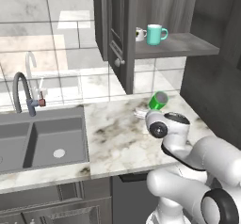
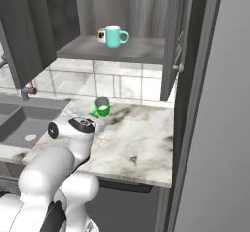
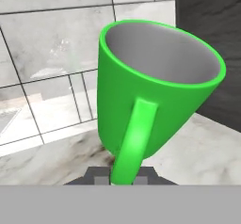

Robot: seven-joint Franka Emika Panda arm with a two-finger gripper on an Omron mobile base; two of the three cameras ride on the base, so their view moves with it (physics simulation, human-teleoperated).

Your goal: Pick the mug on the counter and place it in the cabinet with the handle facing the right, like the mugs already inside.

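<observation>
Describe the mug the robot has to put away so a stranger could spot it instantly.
Over the white marble counter, right of the sink and below the open dark grey wall cabinet, is a bright green glossy mug in the robot's gripper. Unlike the shelf's teal mug and small white mug, it is green and held just above the counter.

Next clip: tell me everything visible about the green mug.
The green mug is glossy bright green with a grey inside and a loop handle facing the hand camera. It looks empty and tilted, by the counter's back wall below the cabinet shelf. The end effector grips the handle's base.
</observation>
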